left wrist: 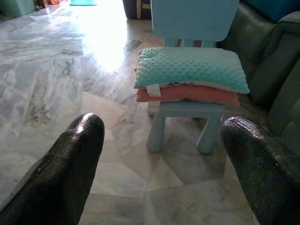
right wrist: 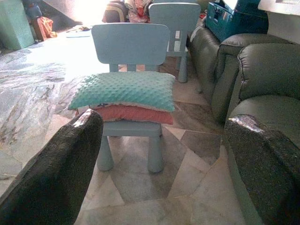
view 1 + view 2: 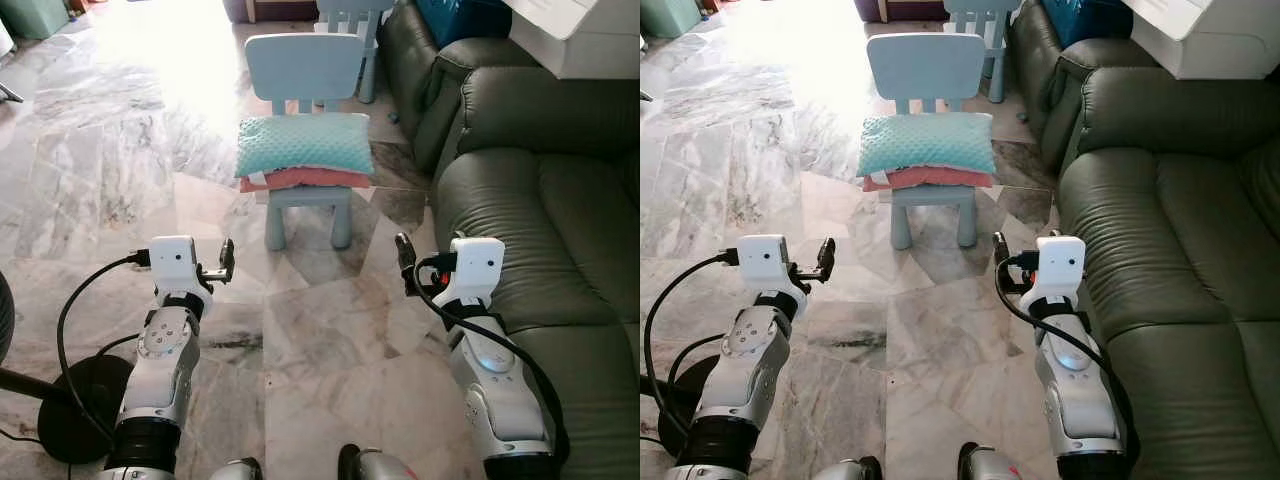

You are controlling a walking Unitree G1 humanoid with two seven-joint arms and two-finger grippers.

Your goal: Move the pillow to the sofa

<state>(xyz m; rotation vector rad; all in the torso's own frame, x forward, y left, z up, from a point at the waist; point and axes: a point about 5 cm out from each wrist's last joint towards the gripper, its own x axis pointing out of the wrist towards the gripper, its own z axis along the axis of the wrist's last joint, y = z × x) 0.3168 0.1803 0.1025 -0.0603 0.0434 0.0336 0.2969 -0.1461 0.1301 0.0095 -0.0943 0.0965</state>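
No text, brand, number or sign could be read anywhere; the small white tag (image 1: 153, 90) at the edge of the teal dotted fabric pillow (image 1: 191, 68) showed as blank, too small to make out any print

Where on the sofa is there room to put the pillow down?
The sofa seat cushions beside the right gripper look bare. Its far end is crowded by a blue bag and a white box. The teal pillow tops a pink one on the chair.
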